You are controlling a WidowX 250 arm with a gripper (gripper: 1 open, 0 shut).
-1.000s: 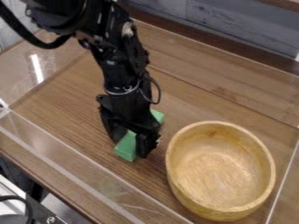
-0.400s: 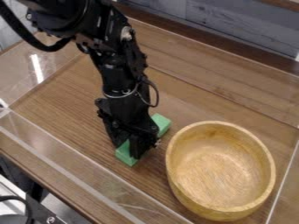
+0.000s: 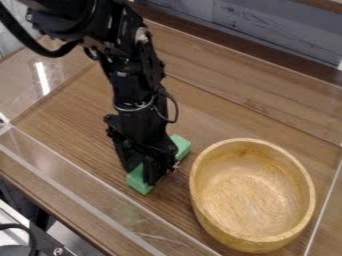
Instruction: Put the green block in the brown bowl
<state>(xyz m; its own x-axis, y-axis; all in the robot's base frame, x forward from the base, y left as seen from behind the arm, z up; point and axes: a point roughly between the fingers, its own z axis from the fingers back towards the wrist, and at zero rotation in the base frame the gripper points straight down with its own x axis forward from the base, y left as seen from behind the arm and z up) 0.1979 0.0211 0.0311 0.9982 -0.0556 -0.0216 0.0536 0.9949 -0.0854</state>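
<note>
Green rectangular block [image 3: 163, 166] now clamped between closed fingers [image 3: 150, 168], previously open; still on wooden bench [image 3: 254, 105]. Lift toward tan wooden bowl [image 3: 251, 193] judged next.

The hand [image 3: 150, 170] has apparently closed on the green block [image 3: 158, 166].

Single camera — high, angled down, seemingly near

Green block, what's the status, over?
Gripper shut on green block, block on the table. Brown bowl empty, just to its right. Nothing between them.
</note>
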